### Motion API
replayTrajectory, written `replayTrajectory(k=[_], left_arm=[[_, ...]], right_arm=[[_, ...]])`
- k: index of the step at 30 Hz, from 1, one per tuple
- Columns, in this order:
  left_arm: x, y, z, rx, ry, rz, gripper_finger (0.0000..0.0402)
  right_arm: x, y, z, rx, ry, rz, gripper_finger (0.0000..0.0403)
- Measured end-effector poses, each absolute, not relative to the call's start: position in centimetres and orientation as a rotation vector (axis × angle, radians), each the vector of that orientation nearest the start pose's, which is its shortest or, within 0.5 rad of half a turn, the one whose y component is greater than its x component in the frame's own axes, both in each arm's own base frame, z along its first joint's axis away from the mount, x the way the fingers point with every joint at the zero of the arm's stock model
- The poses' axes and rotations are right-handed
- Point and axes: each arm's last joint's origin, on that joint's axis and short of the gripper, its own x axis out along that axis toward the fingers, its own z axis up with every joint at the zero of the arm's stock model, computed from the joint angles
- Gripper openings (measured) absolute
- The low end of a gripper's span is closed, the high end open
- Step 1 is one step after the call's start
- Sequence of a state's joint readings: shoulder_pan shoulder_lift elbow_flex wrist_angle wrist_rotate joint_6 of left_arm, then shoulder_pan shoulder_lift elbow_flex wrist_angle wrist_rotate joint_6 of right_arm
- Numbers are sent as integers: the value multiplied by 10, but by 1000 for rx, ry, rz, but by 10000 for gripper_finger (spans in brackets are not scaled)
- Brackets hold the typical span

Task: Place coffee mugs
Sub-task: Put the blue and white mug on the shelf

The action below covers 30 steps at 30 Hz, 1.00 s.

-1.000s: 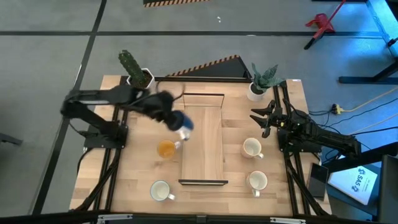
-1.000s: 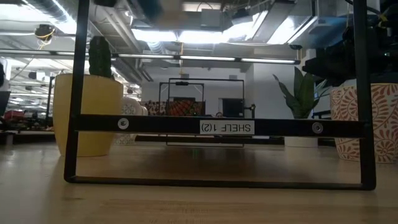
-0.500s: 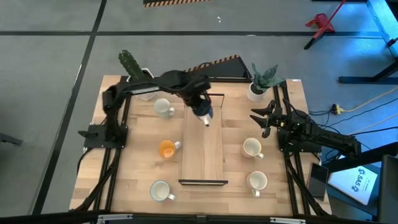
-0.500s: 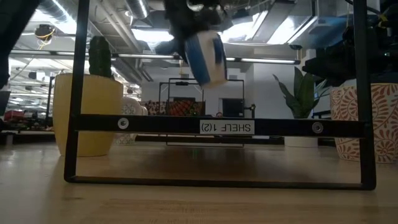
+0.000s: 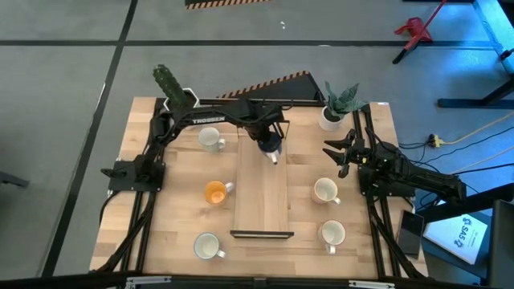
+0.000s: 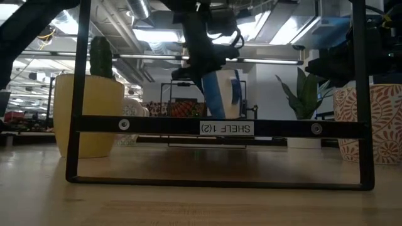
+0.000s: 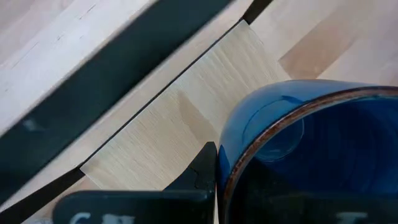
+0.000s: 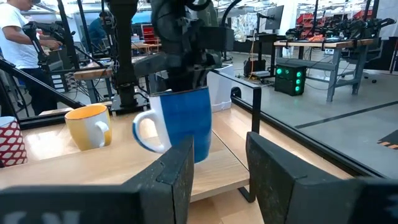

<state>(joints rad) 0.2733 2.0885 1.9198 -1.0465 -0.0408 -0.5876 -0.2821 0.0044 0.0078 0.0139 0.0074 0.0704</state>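
My left gripper (image 5: 268, 135) reaches over the far end of the wooden shelf board (image 5: 262, 193) and is shut on the blue mug (image 5: 272, 147), which also shows in the low view (image 6: 223, 94) and the right wrist view (image 8: 184, 123). On the table stand a white mug (image 5: 210, 139) left of the shelf, the orange mug (image 5: 214, 192), a white mug (image 5: 206, 246) near the front, and two white mugs (image 5: 324, 190) (image 5: 332, 233) on the right. My right gripper (image 5: 344, 157) waits open at the table's right side. My left gripper holds the blue mug by its wall at the rim (image 7: 231, 163), coming from above. One finger (image 7: 203, 172) lies against the outside of the wall; the other is hidden by the mug. The mug hangs upright over the board; whether its base touches the board I cannot tell.
The black metal shelf frame (image 6: 220, 128) stands around the board. A cactus pot (image 5: 178, 98) and a plant pot (image 5: 331, 117) sit at the table's far corners. A person (image 8: 18, 43) stands in the room beyond the table.
My left gripper has carried the blue mug from the shelf's left side, above the orange mug, toward the table's far edge and right, over the board's far end, then down. The mug was tilted half a second ago and now hangs upright and lower.
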Motion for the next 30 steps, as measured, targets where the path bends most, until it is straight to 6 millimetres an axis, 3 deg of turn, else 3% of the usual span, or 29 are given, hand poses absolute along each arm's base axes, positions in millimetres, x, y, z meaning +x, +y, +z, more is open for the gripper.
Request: replayTrajectory(k=[9, 17, 30], left_arm=[[425, 110, 260, -637, 1085, 610, 13], [430, 83, 259, -656, 1090, 615, 12], [427, 86, 258, -810, 1020, 818, 12]], right_arm=[[94, -27, 167, 67, -27, -289, 134], [94, -27, 167, 67, -27, -288, 134], [94, -27, 167, 43, -23, -289, 134]])
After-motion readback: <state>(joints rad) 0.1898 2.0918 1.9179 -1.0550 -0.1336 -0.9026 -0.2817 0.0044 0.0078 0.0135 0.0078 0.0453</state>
